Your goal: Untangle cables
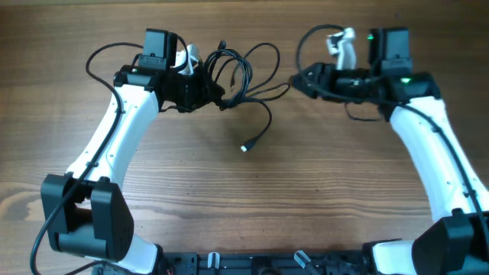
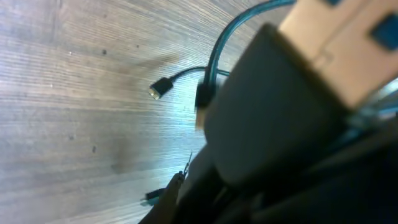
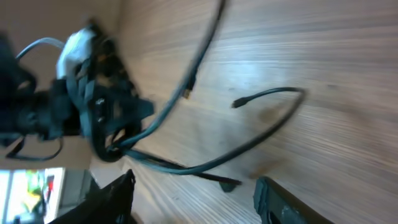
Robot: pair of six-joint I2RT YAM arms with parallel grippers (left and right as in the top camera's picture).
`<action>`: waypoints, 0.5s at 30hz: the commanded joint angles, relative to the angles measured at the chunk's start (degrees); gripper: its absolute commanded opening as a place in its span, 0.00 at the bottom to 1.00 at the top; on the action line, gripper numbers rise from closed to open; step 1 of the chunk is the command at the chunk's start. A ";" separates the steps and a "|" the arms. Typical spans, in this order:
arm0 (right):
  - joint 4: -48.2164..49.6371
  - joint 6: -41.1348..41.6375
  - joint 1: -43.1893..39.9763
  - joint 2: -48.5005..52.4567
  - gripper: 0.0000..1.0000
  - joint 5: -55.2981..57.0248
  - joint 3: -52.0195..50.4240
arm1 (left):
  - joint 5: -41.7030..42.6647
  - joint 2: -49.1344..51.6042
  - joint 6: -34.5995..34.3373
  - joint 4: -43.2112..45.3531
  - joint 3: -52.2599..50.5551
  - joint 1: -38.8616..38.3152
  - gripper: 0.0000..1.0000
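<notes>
The cables [image 1: 243, 70] are thin black cords in loose loops at the back centre of the wooden table. One strand runs forward to a silver-tipped plug [image 1: 245, 148]. My left gripper [image 1: 212, 93] is at the left side of the bundle and is shut on the cables. Its wrist view is mostly blocked by its own dark body and shows several plugs hanging above the wood. My right gripper [image 1: 295, 80] is open just right of the loops. Its fingers [image 3: 196, 199] straddle a cable end [image 3: 227, 183] without touching it. The cables [image 3: 205, 158] lead to the left gripper [image 3: 106, 118].
Thicker black arm cables arc behind each wrist [image 1: 99, 55] [image 1: 306, 37]. The arm bases stand at the front left [image 1: 84, 221] and front right [image 1: 451, 244]. A black fixture [image 1: 252, 263] lines the front edge. Bare wood [image 1: 260, 198] lies in front of the cables.
</notes>
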 commanded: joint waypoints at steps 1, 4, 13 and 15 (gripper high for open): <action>2.67 4.13 6.69 -1.62 0.59 1.22 1.75 | -0.68 -0.35 -15.21 0.37 0.02 -0.07 0.04; 4.35 11.72 11.52 -1.60 0.55 11.67 1.75 | -0.70 -0.35 -25.51 0.09 0.00 -0.09 0.04; 10.95 17.16 18.45 -0.39 0.49 22.14 1.73 | -0.66 -0.35 -32.00 -4.17 0.00 -0.37 0.04; 10.56 17.20 19.93 -0.39 0.45 22.16 1.73 | -0.66 -0.35 -32.09 -4.17 0.00 -1.77 0.04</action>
